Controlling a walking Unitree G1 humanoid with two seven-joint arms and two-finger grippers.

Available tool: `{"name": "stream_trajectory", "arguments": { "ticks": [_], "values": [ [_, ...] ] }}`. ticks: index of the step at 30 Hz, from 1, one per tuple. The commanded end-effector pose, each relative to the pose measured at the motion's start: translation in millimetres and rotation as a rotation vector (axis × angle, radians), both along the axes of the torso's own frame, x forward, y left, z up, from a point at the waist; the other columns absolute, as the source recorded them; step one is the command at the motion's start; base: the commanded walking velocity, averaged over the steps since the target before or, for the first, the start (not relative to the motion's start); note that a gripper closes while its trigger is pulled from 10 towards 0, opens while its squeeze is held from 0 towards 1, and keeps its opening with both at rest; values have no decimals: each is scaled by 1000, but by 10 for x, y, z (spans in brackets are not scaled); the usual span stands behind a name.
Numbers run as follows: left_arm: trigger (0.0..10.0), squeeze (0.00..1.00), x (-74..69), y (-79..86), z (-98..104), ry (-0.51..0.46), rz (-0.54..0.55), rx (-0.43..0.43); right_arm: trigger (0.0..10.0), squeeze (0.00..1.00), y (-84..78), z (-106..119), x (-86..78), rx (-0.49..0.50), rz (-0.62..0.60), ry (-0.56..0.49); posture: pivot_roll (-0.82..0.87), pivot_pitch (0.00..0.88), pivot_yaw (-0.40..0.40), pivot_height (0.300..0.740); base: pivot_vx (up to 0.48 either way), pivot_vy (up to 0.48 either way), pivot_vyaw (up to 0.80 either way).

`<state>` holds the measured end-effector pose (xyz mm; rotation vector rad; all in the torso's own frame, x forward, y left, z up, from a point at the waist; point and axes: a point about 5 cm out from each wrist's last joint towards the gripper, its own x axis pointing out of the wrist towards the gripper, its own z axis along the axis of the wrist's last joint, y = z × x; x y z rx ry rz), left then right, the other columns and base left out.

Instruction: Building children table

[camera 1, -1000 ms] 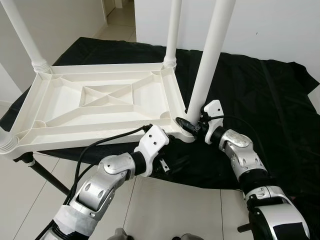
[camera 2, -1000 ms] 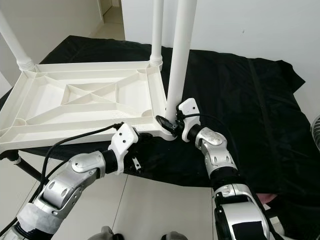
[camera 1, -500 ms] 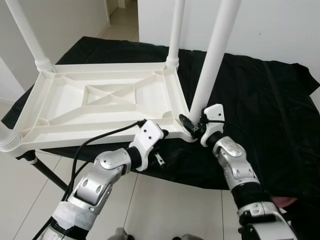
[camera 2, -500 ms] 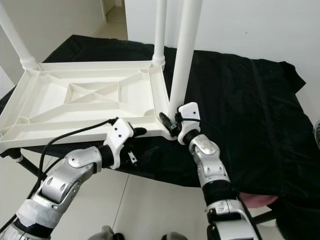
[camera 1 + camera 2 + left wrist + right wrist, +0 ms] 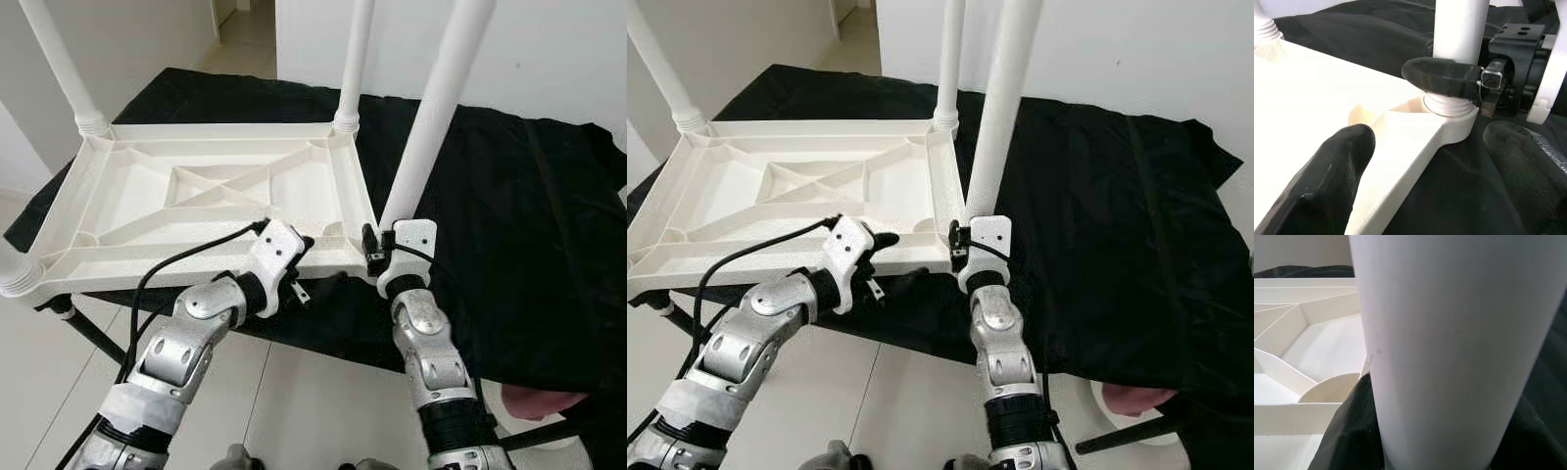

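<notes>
Standing upright in the near corner socket of the upturned tabletop (image 5: 196, 191), the leg (image 5: 431, 127) is clamped low by the right gripper (image 5: 377, 257) (nearer arm), left gripper (image 5: 294, 257) open astride the tabletop's edge.

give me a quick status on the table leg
Right gripper clamped on near-corner leg at its base. Left gripper open, straddling tabletop edge. Nothing in the way.
</notes>
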<state>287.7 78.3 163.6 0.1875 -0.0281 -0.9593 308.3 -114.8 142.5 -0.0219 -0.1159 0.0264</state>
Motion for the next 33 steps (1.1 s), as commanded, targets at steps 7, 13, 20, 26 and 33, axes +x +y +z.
{"name": "stream_trajectory", "arguments": {
  "ticks": [7,13,20,26,33],
  "values": [
    [10000,0,83,59,12,-29,99,-5,10000,1000,-24,15,-42,64,38,-15,-82,67,17,740,0,0,0],
    [10000,0,81,46,6,-31,114,-29,10000,980,-57,101,-59,18,78,-95,-88,73,23,740,0,0,0],
    [10000,0,83,42,58,-63,233,-189,10000,0,-199,59,-138,15,112,-144,-84,85,25,740,0,0,0],
    [10000,0,46,107,34,-60,275,-236,10000,0,-210,50,-190,38,125,-165,-86,94,22,740,0,0,0],
    [10000,0,54,200,69,-107,282,-275,10000,0,-256,-1,-212,11,124,-195,-96,97,40,740,0,0,0]
  ]
}}
